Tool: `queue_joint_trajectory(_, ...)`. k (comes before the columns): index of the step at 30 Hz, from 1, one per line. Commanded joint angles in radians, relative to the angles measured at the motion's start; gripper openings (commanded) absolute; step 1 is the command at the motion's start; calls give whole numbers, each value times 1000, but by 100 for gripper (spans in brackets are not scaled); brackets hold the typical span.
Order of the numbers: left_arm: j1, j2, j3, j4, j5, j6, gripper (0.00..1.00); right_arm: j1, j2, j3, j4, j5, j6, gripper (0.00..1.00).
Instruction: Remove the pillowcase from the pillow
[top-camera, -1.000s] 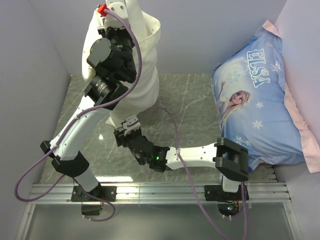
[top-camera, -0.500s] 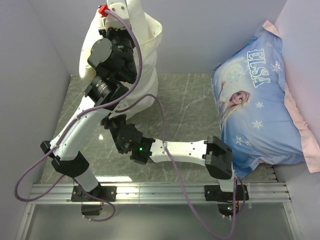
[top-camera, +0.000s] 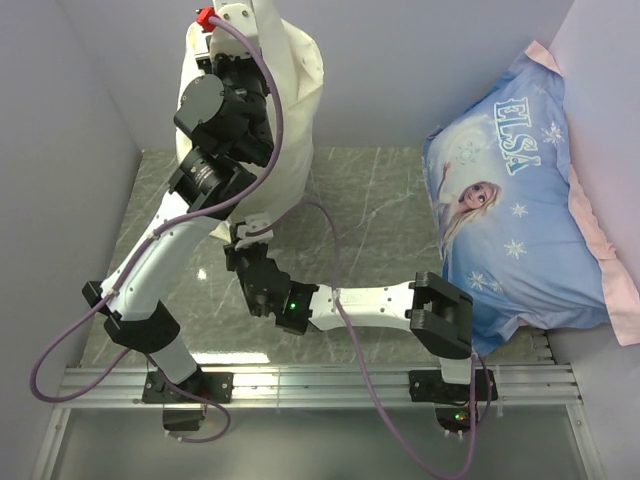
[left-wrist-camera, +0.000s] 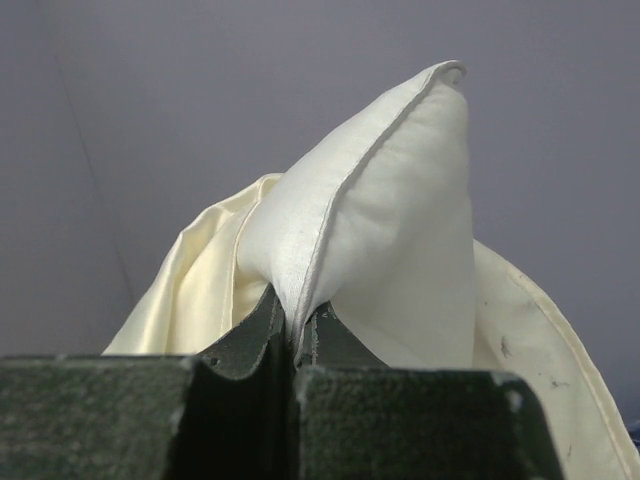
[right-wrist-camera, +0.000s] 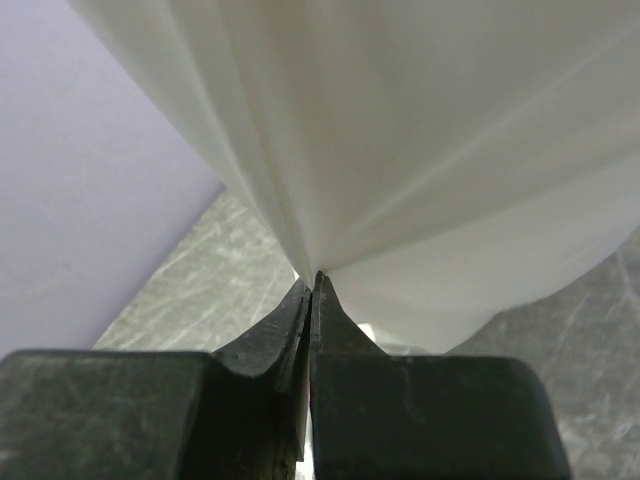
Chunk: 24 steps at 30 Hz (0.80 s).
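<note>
Legible text: "ELSA", printed on the blue pillow propped along the table's right edge; my right arm covers its near corner.

My left gripper is clenched on a seamed corner of the pillow, raised high above the far left corner. The pillowcase sags around that corner and hangs below it. My right gripper is clamped on gathered pillowcase folds at the hanging bundle's lower end, well above the table.

From the top view my left fingertips are hidden behind the wrist. I cannot tell how much of the pillow is inside the pillowcase.
</note>
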Motion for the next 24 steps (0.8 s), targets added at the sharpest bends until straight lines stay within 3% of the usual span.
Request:
queue_joint_trajectory(1, -10, -54, 118, 207, 119, 7, 1, -6, 32, -40, -157, -3, 135, 0)
queue_joint_trajectory(9, -23, -78, 139, 214, 131, 13, 1, -91, 104, -94, -379, -91, 402, 0)
queue_joint_trajectory(17, -26, -100, 153, 244, 134, 36, 1, -151, 142, -161, -505, -100, 554, 0)
queue_joint_trajectory(24, -26, -123, 153, 254, 137, 45, 1, -188, 55, -226, -521, -57, 575, 0)
